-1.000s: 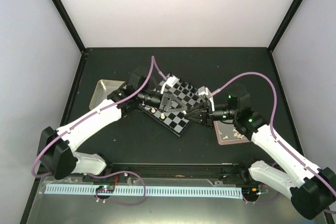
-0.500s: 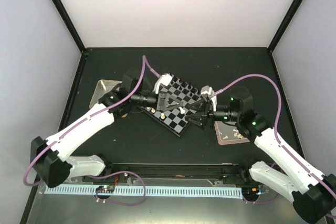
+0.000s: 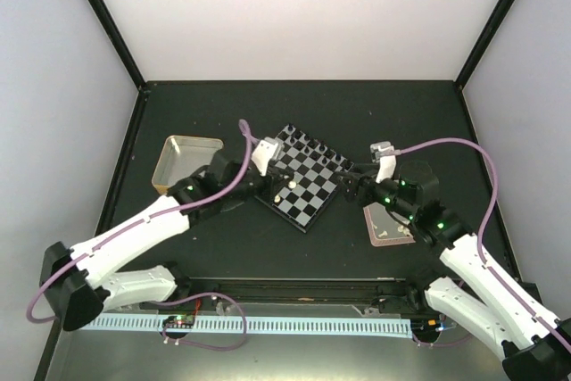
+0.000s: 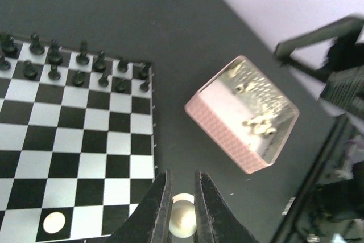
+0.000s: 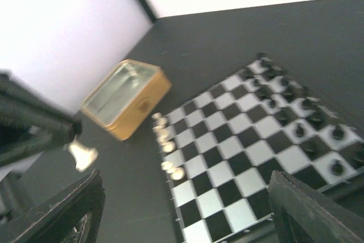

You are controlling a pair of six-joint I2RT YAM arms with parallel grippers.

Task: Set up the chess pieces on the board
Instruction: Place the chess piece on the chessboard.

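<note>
Both arms have drawn back from the middle of the small black-and-grey checked chessboard [image 3: 310, 192]. The left one now sits at its left edge and the right one near its right corner.

The left gripper [image 4: 183, 179] has its jaws closed on one tiny cream-white chess piece [image 4: 183, 221], held above the board. The right gripper [image 5: 185, 177] has its jaws spread wide and carries nothing.

Tiny black chess pieces [image 4: 57, 64] fill two rows on the board's far side. A few cream pieces [image 5: 165, 140] stand along one edge. More cream pieces [image 4: 259, 123] lie in the pink rectangular tray [image 3: 385, 220] on the dark table, right of the board.

The step in hand looks like placing the held piece. Next, the left arm would need to lower it upright onto a free square in the cream rows.

The held piece's type cannot be made out, and in the top view it is just a small cream spot at the jaw tips. The right wrist view is blurred, showing the yellow-rimmed metal tin [image 5: 125, 98] only softly.
</note>
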